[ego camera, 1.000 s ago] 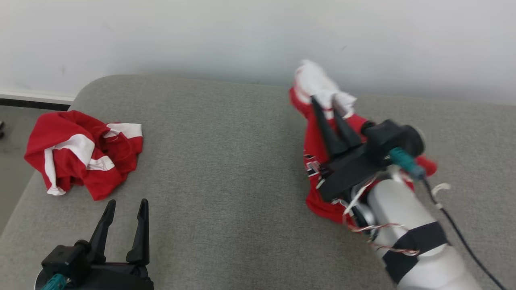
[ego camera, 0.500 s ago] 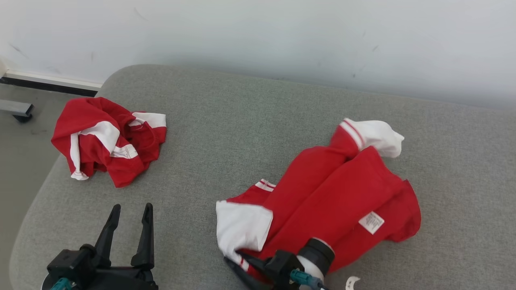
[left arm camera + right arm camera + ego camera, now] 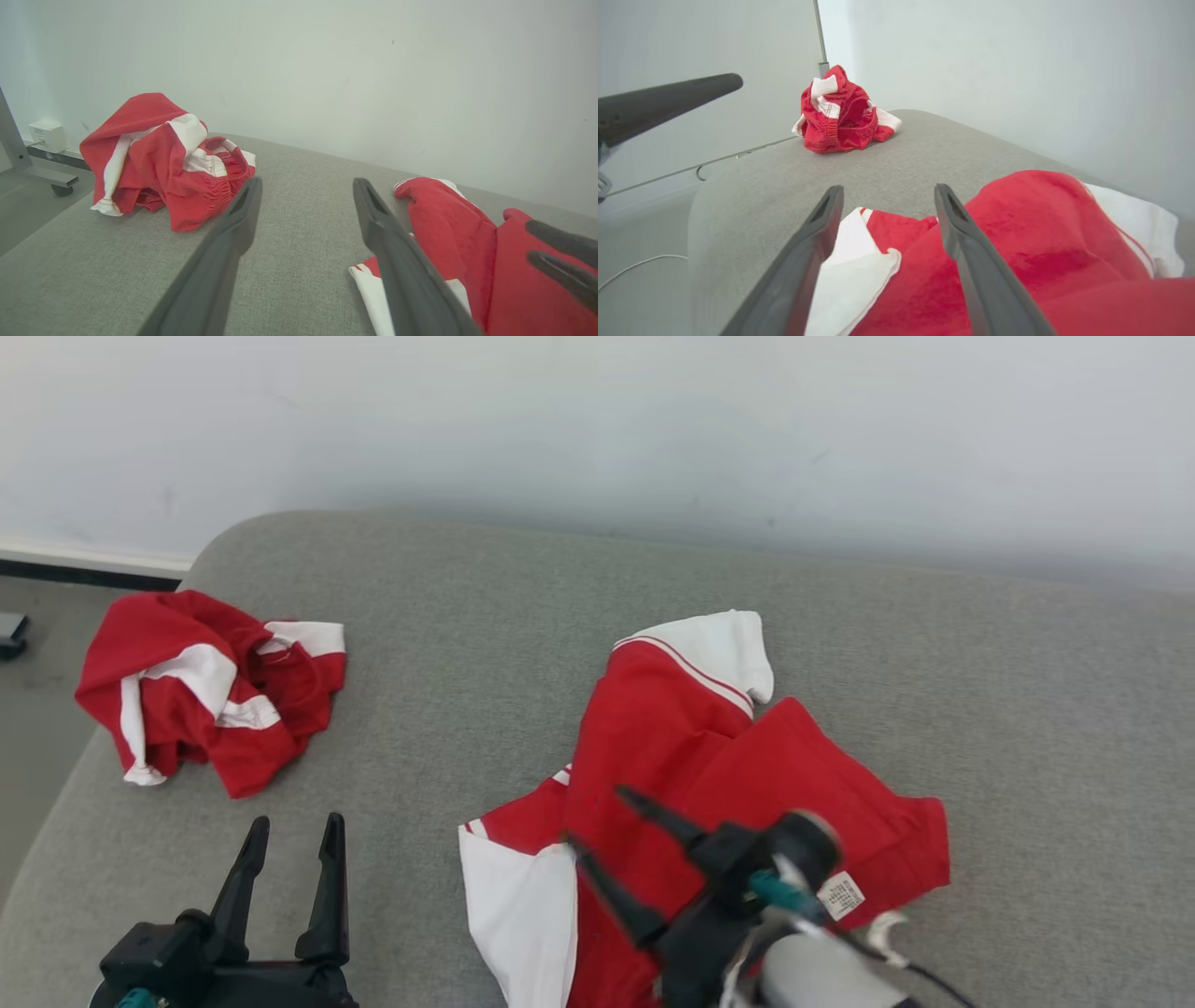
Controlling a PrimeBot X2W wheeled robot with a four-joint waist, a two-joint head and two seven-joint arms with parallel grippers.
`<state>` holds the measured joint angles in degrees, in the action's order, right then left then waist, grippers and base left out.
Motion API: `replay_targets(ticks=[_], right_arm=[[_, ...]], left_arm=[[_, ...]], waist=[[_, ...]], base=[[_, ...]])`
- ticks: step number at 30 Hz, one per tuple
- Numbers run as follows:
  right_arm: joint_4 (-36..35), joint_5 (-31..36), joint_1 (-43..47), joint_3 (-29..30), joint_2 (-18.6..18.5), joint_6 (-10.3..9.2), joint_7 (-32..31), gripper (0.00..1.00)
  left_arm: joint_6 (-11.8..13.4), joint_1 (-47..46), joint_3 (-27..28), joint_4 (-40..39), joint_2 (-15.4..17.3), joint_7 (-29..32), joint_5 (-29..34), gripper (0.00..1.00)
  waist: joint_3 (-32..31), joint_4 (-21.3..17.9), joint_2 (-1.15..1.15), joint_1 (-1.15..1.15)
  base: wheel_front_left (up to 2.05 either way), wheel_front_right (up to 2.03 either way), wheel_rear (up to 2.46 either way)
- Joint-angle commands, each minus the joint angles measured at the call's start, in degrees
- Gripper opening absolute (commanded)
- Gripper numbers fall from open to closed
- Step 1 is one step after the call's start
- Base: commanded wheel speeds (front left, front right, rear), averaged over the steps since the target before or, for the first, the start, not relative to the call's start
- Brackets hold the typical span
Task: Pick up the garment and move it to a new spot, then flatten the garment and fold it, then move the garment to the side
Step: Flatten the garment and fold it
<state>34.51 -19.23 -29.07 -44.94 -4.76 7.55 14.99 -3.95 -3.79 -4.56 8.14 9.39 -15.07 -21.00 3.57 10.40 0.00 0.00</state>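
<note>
The garment [image 3: 672, 747], red with white trim, lay rumpled on the grey cushion [image 3: 485, 644], right of its middle. One white-edged part pointed toward the wall [image 3: 597, 420], and a white flap lay at the near left. Its near edge was cut off by the bottom of the head view and partly hidden under the right tool [image 3: 597, 819] and pale forearm [image 3: 822, 980]. A white label [image 3: 843, 894] showed on the red cloth beside that tool, its print too small to read.

The right tool was blurred in the head view. Its fingers stood wide apart above the garment and gripped nothing. Their tips were clear of the cloth. In the left wrist view those fingers were cut off by the right edge.

The left tool [image 3: 296, 821] sat at the near left, over bare cushion, spread wide and empty, with its base cut off by the frame.

A crumpled red-and-white heap [image 3: 205, 700] lay at the cushion's left edge, well apart from the garment. Its folds hid what kind of clothing it was.
</note>
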Motion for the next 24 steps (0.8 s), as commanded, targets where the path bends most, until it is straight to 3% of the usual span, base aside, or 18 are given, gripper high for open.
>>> replay_targets(ticks=[1, 12, 24], right_arm=[[-0.71, 0.88, 1.15, 1.55, -1.03, -0.13, 0.28, 1.00], [-7.31, 7.56, 9.88, 21.96, -7.16, -0.13, 0.27, 1.00], [-7.16, 10.35, 15.65, 30.37, -6.11, -0.13, 0.27, 1.00]], left_arm=[[0.25, 0.81, 0.22, -0.24, 0.15, -0.14, 0.31, 1.00], [0.70, 2.14, 1.24, -1.40, 0.91, -0.11, 0.75, 1.00], [0.46, 1.86, 0.76, -1.56, 0.51, -0.11, 0.87, 1.00]], waist=[[-0.66, -1.11, 0.00, 0.00], [-1.84, -4.18, 0.00, 0.00], [-1.25, -4.38, 0.00, 0.00]], base=[[0.00, 0.00, 0.00], [0.00, 0.00, 0.00], [0.00, 0.00, 0.00]])
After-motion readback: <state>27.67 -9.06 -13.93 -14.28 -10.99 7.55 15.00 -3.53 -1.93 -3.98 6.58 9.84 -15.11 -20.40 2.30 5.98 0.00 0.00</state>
